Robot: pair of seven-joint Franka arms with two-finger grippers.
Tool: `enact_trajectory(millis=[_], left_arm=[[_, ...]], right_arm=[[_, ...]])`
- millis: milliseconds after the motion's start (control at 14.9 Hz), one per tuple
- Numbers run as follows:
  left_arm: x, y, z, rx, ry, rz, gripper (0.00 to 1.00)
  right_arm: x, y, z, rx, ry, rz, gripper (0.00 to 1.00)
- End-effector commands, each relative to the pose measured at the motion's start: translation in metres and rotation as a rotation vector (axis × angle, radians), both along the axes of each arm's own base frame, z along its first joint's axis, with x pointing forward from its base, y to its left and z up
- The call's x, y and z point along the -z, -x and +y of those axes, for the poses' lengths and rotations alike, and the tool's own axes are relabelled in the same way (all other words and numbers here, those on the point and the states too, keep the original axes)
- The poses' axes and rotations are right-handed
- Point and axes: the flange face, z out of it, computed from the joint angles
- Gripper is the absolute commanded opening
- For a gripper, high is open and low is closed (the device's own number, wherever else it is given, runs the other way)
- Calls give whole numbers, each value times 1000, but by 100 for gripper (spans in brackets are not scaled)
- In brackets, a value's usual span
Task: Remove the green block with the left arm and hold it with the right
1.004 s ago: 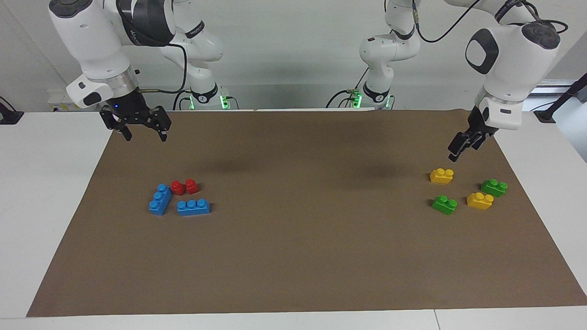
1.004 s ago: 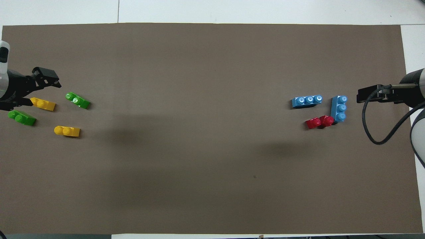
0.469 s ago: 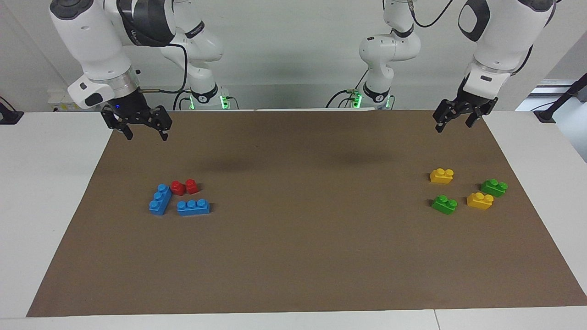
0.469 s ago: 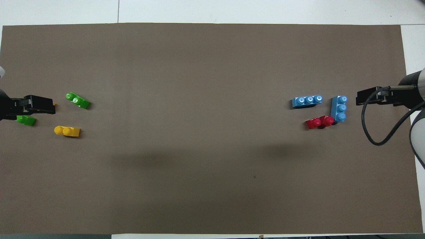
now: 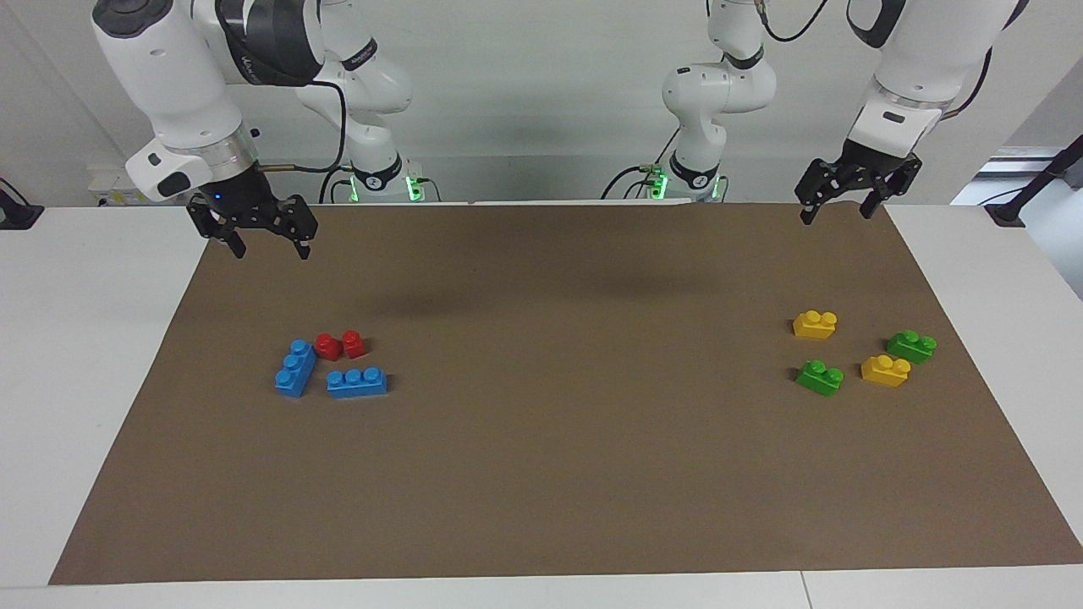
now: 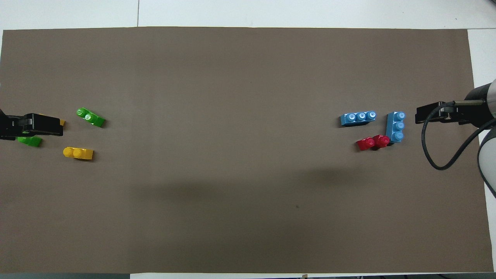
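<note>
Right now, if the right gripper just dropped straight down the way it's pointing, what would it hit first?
Probably bare brown mat. The right gripper hangs open near the mat's edge by the robots, and the blue bricks lie farther out; depth is uncertain.

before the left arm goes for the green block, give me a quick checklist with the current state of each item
1. Left gripper open and empty: ok.
2. Right gripper open, empty, waiting over the mat's edge nearest the robots: ok.
3. Green block lies free on the brown mat, apart from the yellow blocks: ok.
4. Left gripper lined up over the green block: not ok, it hangs high over the mat's edge nearest the robots.
5. Right target picked: the darker green block sits close by; cannot tell which one the arm aims for.
6. Blue and red blocks out of the way, at the right arm's end: ok.
</note>
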Motion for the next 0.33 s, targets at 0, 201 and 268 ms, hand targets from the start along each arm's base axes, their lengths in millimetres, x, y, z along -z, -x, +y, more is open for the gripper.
enact_trajectory(millis=[0,201,268], left_arm=[[-8,3,3,12,-2,13,100],[-7,4,6,9,1,22,100],[-7,4,6,9,0,22,100]], right_arm=[[0,1,-1,-24,20,14,100],[1,2,-2,-22,20,16,100],[1,2,-2,-22,20,16,100]])
